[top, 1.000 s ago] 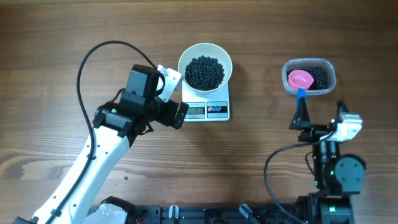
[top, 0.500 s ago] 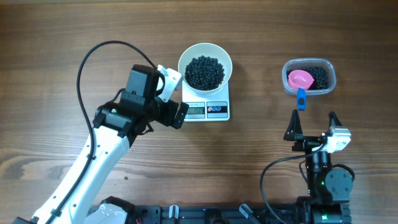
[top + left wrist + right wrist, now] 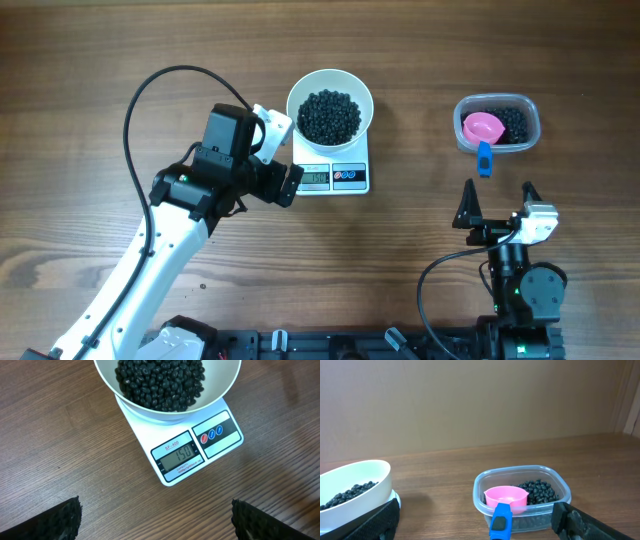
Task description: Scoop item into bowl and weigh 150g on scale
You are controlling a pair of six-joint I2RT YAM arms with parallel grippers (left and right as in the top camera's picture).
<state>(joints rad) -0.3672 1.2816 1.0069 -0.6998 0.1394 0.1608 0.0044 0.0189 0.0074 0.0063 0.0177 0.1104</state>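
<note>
Sitting in a loose heap inside the bowl (image 3: 296,100), the item (image 3: 330,115) is a mass of tiny, glossy black beads that fills the bowl's floor and climbs partway up its wall. The bowl stands on the scale (image 3: 350,180), at about 12 o'clock from the table's centre, and the display (image 3: 179,458) on the scale's 6 o'clock edge reads 150 in the left wrist view, so the weighing looks met.

Such beads are light singly, hard and slippery. They will roll and scatter at a nudge and cannot be pinched by fingers. Any trimming of the weight would best go through the pink scoop (image 3: 483,128), taken by its blue handle (image 3: 484,160), which juts over the tub's 6 o'clock rim. The bowl is smooth and rigid, and a push on it would disturb the reading, so it seems best left alone.

A smaller share of beads lies in the clear tub (image 3: 497,97), at 2 o'clock on the table (image 3: 100,60), with the scoop's cup resting among them.

The left gripper (image 3: 285,152) hovers at 9 o'clock of the scale, jaws spread wide and empty, looking down on the display. The right gripper (image 3: 498,205) sits at 6 o'clock of the tub, apart from the handle, its jaws likewise wide apart and holding nothing.
</note>
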